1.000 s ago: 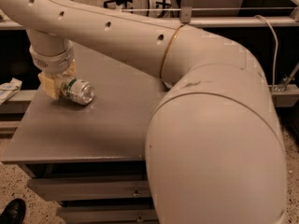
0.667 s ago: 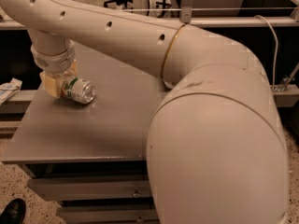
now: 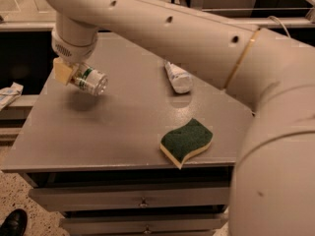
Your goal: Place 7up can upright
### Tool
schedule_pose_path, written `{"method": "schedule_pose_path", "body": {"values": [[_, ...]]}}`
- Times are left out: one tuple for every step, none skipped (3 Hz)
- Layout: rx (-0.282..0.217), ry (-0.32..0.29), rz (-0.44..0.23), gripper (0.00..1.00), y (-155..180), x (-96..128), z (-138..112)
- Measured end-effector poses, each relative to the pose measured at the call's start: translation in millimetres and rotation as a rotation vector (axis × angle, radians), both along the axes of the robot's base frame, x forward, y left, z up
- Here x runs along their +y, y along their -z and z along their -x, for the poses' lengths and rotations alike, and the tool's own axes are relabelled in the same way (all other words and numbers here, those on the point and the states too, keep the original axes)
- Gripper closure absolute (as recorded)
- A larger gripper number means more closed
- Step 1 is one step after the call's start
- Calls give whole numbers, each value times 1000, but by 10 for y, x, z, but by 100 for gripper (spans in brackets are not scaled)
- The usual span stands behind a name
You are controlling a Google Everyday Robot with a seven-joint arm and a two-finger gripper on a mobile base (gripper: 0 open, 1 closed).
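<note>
The 7up can [image 3: 90,79] is a small silver can with a green-and-white label. It is tilted on its side, lifted a little above the grey table [image 3: 123,127], with its shadow on the tabletop below. My gripper [image 3: 70,72] is shut on the can at the table's back left, with a yellowish finger pad [image 3: 61,71] against the can's left end. The arm reaches in from the lower right.
A clear plastic bottle [image 3: 177,77] with a white label lies on its side at the table's back middle. A green-and-yellow sponge [image 3: 186,141] lies near the front right edge. Drawers [image 3: 142,200] sit under the tabletop. A shoe [image 3: 12,223] is on the floor at left.
The arm has moved aside, so the bottle and sponge now show. The can is now gripped and hangs above the table instead of lying low near its surface.
</note>
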State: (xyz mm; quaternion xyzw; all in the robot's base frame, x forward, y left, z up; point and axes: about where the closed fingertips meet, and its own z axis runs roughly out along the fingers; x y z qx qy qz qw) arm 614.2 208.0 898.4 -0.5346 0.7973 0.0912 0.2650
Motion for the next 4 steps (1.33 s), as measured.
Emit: {"method": "schedule_pose_path", "body": {"values": [[-76, -42, -174, 100, -292, -174, -5], [-158, -93, -434, 100, -582, -263, -1], [-246, -126, -641, 100, -862, -248, -8], [-287, -165, -675, 100, -990, -169, 74]]}}
